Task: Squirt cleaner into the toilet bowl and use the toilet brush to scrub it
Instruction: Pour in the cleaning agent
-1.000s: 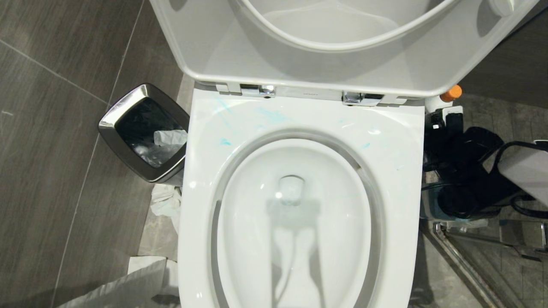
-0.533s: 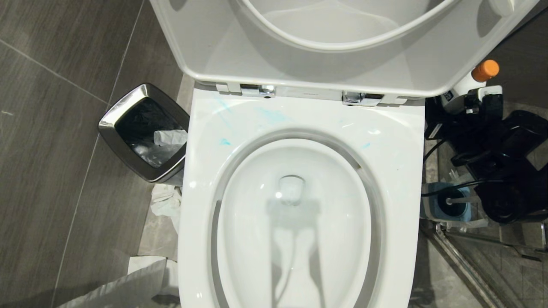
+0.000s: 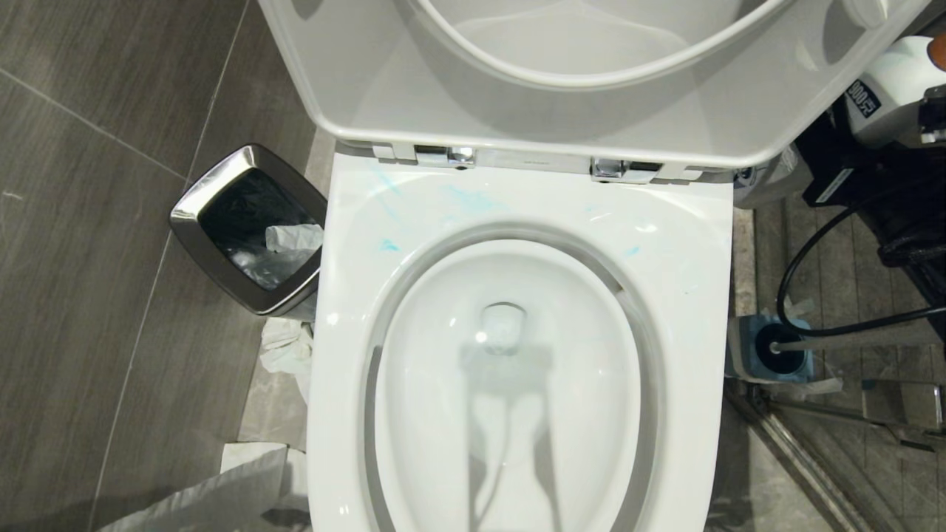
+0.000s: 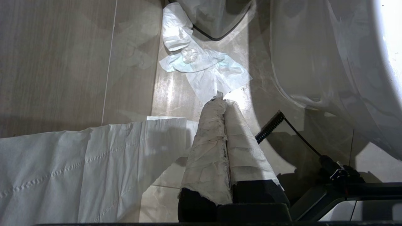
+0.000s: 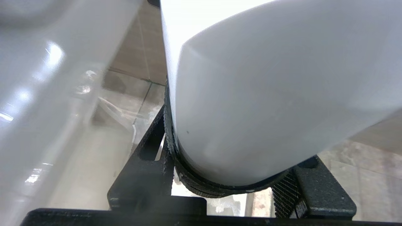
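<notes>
The toilet bowl point(image 3: 695, 244) fills the middle of the head view, seat and lid raised, with faint turquoise smears of cleaner point(image 3: 469, 198) on its back rim. At the upper right edge my right gripper point(image 3: 927, 111) is shut on the white cleaner bottle point(image 3: 890, 89), held beside the raised lid; its orange cap barely shows. In the right wrist view the bottle point(image 5: 267, 94) sits between the black fingers point(image 5: 166, 131). The toilet brush point(image 3: 835, 342) rests in its blue holder point(image 3: 746, 355) on the floor, right of the bowl. My left gripper point(image 4: 220, 99) hangs shut and empty, low by the bowl's left side.
A chrome-rimmed bin point(image 3: 222, 185) stands left of the bowl, with crumpled tissue point(image 3: 284, 355) and a paper sheet point(image 3: 214, 488) on the floor. The lower end of the held bottle shows behind the bowl's right corner. A black cable point(image 3: 791, 273) loops above the brush holder.
My right gripper has risen with the bottle from low beside the bowl to the upper right, uncovering the brush holder. The left arm and the camera have not moved.
</notes>
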